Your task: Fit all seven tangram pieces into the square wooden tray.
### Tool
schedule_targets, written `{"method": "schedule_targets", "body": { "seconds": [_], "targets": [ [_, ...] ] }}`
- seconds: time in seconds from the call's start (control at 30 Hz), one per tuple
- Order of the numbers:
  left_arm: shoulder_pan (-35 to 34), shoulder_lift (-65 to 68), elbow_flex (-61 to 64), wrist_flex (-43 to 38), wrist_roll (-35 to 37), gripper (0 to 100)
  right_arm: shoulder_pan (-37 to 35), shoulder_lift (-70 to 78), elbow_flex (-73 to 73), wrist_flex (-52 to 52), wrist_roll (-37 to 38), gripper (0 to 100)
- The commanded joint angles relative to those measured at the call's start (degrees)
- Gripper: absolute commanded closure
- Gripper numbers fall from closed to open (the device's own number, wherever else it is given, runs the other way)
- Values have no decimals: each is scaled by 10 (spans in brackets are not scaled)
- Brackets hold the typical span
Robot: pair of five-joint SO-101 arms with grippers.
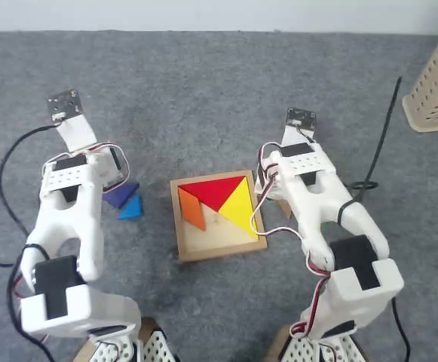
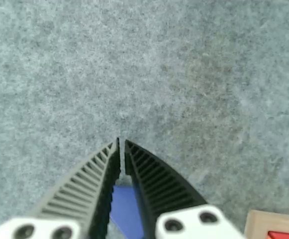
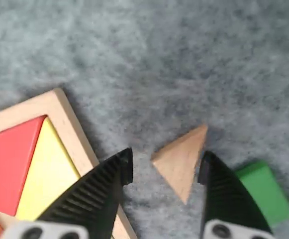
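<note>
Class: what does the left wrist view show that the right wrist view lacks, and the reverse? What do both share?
Left wrist: a blue piece under the shut left gripper. Right wrist: a wooden triangle between the fingers of the open right gripper, a green piece beside it, a yellow piece in the tray. Both: the tray, its red piece, grey carpet.

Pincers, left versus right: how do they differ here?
The left pincer is shut, the right pincer open. The left pincer shows a blue piece behind its jaws; the right pincer has a wood triangle between its jaws, beside the tray. Both have black ribbed jaws over grey carpet.
</note>
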Motion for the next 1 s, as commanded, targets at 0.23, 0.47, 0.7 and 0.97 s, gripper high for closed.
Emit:
{"method": "schedule_targets", "body": {
  "seconds": [0.23,0.47,0.7,0.97],
  "targets": [
    [4,-24,-17,-11,3,988,16,25,-37,-1,-11,786],
    [4,-24,-17,-11,3,988,29,48,-62,22,-11,840],
    [4,-24,-17,-11,3,988,32,47,-61,22,65,919],
    [4,-24,-17,-11,3,988,30,37,-71,24,150,923]
  ]
}}
